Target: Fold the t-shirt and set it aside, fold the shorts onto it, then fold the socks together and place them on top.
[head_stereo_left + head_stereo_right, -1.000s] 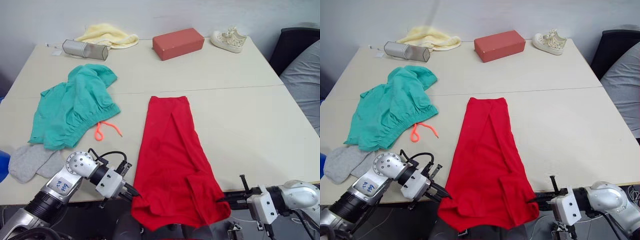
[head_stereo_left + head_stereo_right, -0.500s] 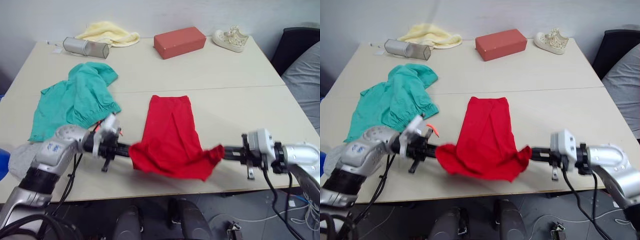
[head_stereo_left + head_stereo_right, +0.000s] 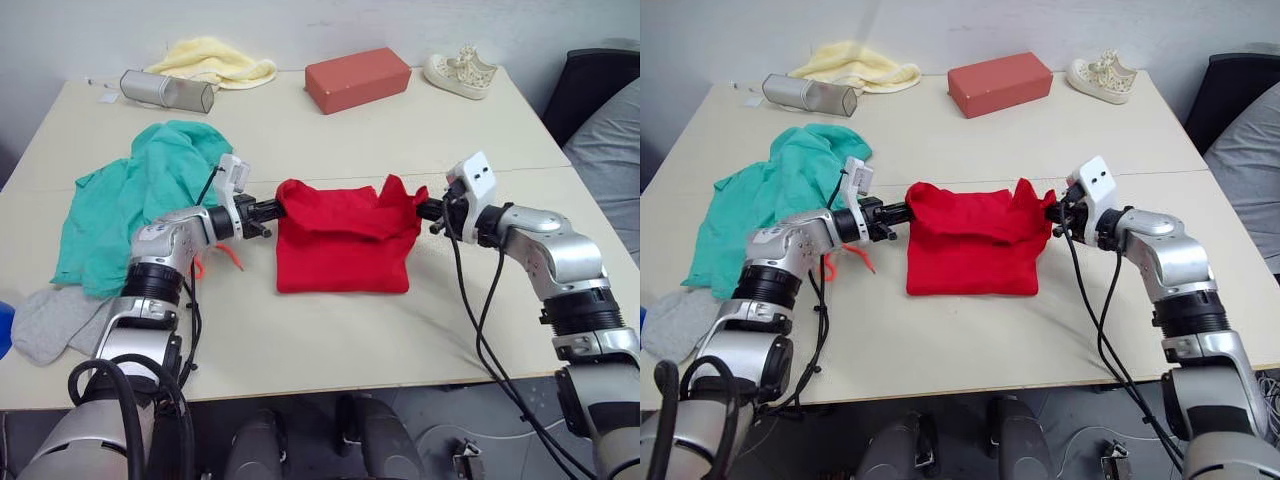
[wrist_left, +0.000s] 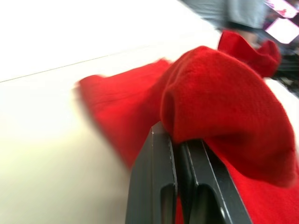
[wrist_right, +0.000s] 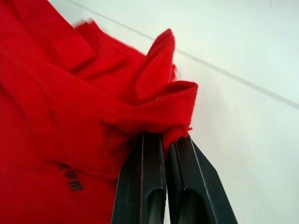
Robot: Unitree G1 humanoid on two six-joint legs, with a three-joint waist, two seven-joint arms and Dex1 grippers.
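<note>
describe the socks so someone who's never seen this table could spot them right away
Start at the table and go to its near left corner, on the robot's left. Below the teal green shorts lie the socks, small, light grey and flat. They are far smaller than the shorts or the red t-shirt.

The beige table (image 3: pixel 330 340) carries the red t-shirt (image 3: pixel 342 250) at centre. Relative to it: teal shorts (image 3: pixel 130 210) and grey socks (image 3: pixel 45 322) lie left; metal cylinder (image 3: pixel 166 90), yellow cloth (image 3: pixel 212 59), red block (image 3: pixel 357 80) and cream shoe (image 3: pixel 459 73) lie beyond.
</note>
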